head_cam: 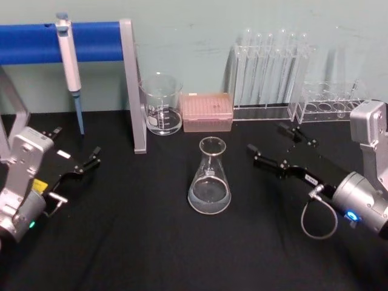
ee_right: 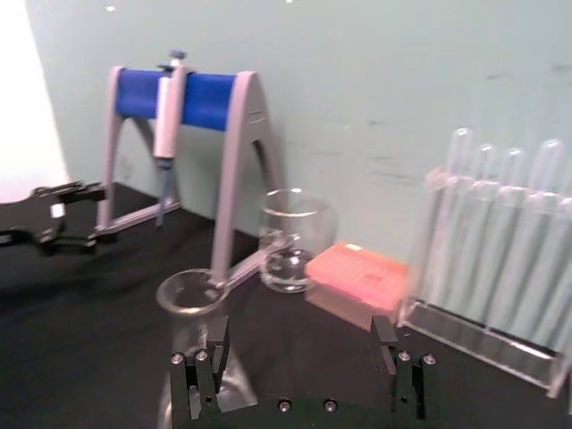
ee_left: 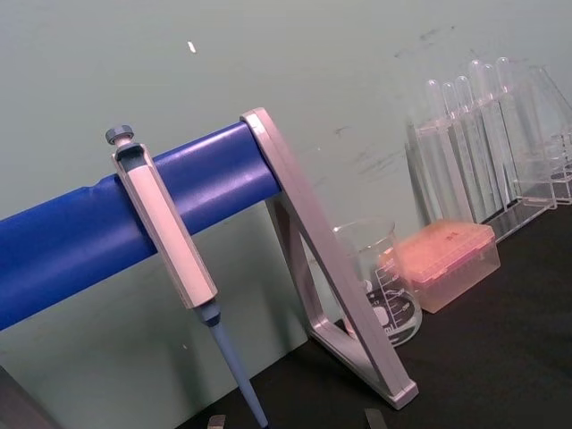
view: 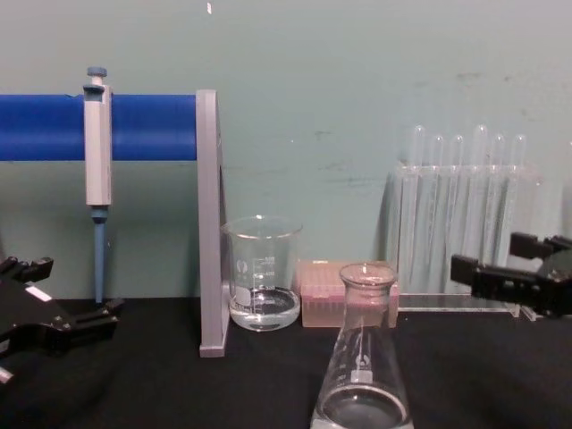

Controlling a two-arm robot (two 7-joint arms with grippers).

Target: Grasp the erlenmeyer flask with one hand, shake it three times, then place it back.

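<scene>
erlenmeyer flask point(head_cam: 210, 179) upright on table, just left of spread-open right gripper point(head_cam: 272, 147)

The head view looks down on the black desk point(head_cam: 121, 242) from above. The chest view looks level across it, close to the flask point(view: 362, 357). The left wrist view faces the blue rack point(ee_left: 107, 223) near the wall. The right wrist view looks over its own hand point(ee_right: 304, 380); all share the beaker point(head_cam: 162, 104).
</scene>
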